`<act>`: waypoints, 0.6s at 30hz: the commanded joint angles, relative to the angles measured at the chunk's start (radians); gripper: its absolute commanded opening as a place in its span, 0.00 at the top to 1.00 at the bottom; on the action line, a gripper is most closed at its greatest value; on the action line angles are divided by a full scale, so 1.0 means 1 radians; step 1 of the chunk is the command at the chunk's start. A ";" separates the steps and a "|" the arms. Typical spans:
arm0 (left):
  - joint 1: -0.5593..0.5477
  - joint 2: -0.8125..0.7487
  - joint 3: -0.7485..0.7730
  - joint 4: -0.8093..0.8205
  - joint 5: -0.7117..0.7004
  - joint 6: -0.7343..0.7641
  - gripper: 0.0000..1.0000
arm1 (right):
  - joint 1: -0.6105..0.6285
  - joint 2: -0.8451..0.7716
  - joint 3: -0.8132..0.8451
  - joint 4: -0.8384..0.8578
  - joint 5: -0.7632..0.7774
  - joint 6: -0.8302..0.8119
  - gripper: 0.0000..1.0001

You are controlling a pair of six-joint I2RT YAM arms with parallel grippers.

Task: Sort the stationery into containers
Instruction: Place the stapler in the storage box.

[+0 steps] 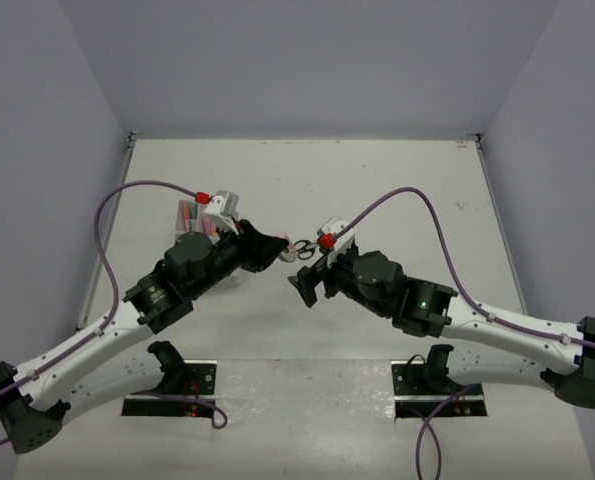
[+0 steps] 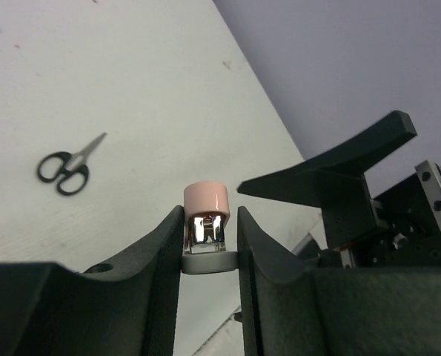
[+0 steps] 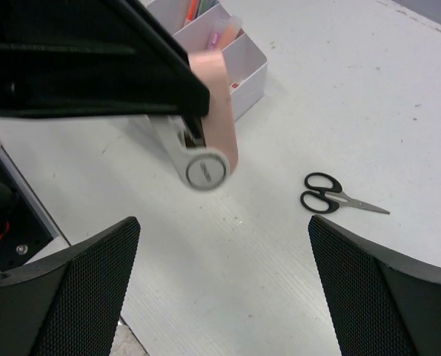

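My left gripper is shut on a small pink stapler with a chrome middle and a grey base, held above the table. The right wrist view shows the same stapler sticking out from the left gripper's dark fingers. My right gripper stands wide open below it with nothing between its fingers. Black-handled scissors lie flat on the table, also visible in the left wrist view and from above between the two grippers. The white organiser box holds pink and orange markers.
From above, the organiser is partly hidden behind the left arm's wrist. Purple cables arc over both arms. The right gripper faces the left gripper at the table's middle. Walls enclose the table on three sides.
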 commanded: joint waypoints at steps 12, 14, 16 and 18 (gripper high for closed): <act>0.074 0.111 -0.012 -0.219 -0.713 0.501 1.00 | -0.027 -0.355 -0.177 -0.021 0.119 0.039 0.01; 0.079 0.127 -0.042 -0.212 -0.765 0.504 1.00 | -0.028 -0.375 -0.191 -0.029 0.122 0.041 0.01; 0.088 0.134 -0.064 -0.182 -0.756 0.519 1.00 | -0.029 -0.399 -0.208 -0.035 0.123 0.037 0.01; 0.103 0.134 -0.093 -0.141 -0.743 0.541 1.00 | -0.029 -0.416 -0.220 -0.036 0.119 0.034 0.01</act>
